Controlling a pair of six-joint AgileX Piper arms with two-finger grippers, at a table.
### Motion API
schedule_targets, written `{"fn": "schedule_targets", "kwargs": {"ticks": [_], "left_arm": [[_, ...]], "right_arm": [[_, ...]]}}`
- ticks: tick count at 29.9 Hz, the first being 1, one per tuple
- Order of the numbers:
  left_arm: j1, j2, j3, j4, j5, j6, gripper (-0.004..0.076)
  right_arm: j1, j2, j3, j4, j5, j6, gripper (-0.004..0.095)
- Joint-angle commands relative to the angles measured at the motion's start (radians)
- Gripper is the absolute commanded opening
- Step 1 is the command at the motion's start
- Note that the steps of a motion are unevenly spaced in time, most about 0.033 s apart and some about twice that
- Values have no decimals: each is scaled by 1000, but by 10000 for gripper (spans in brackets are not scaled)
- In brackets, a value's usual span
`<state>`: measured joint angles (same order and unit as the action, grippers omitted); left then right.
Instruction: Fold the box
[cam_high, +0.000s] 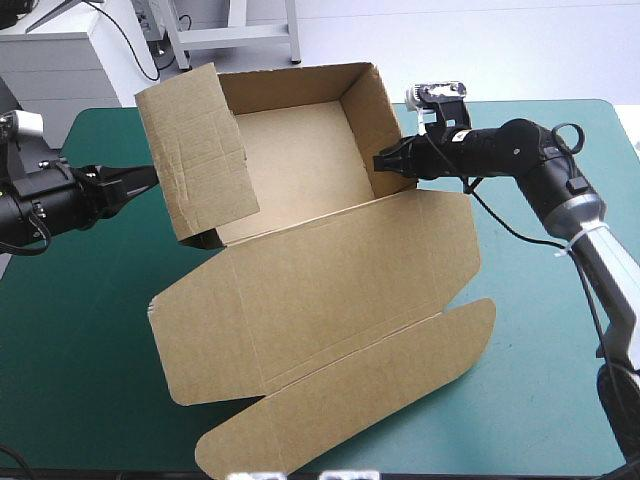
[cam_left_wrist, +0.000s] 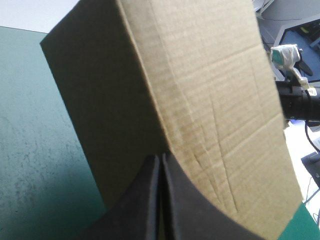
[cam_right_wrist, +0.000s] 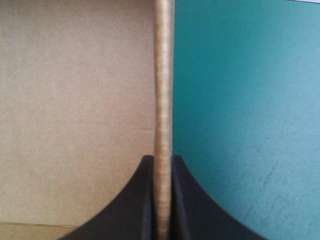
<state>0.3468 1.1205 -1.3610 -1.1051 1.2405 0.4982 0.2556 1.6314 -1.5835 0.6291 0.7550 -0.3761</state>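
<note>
right gripper (cam_right_wrist: 162, 160), at 3 o'clock, clamps the box's (cam_high: 300, 150) right wall. left gripper (cam_left_wrist: 161, 159), jaws together, touches its raised left wall at 9. box sits centred on the table (cam_high: 90, 330), lid (cam_high: 330, 330) flat toward 6.

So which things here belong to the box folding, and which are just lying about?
Job: box, walls raised, lid flat; left gripper, touching the left wall, and right gripper, jaws shut on the right wall.
Lying about: only the teal-green table cover shows.
</note>
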Motion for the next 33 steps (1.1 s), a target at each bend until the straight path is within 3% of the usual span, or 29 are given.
{"fn": "schedule_targets", "kwargs": {"ticks": [1, 9, 15, 18, 24, 33], "left_arm": [[-8, -12, -29, -69, -11, -35, -8], [-8, -4, -29, -1, -16, -115, 25], [-8, 22, -29, -5, -3, -138, 286], [-8, 22, -29, -41, 0, -138, 373], [-86, 29, -29, -47, -37, -133, 380], [-293, 101, -29, 122, -179, -133, 380]], "right_arm": [[37, -34, -35, 44, -74, 9, -14], [42, -19, -35, 40, -90, 9, -14], [42, -15, -35, 40, -96, 9, -14], [42, -11, -35, 40, -96, 9, -14], [42, 0, -35, 40, -96, 9, -14], [42, 0, -35, 28, -66, 1, -14]]}}
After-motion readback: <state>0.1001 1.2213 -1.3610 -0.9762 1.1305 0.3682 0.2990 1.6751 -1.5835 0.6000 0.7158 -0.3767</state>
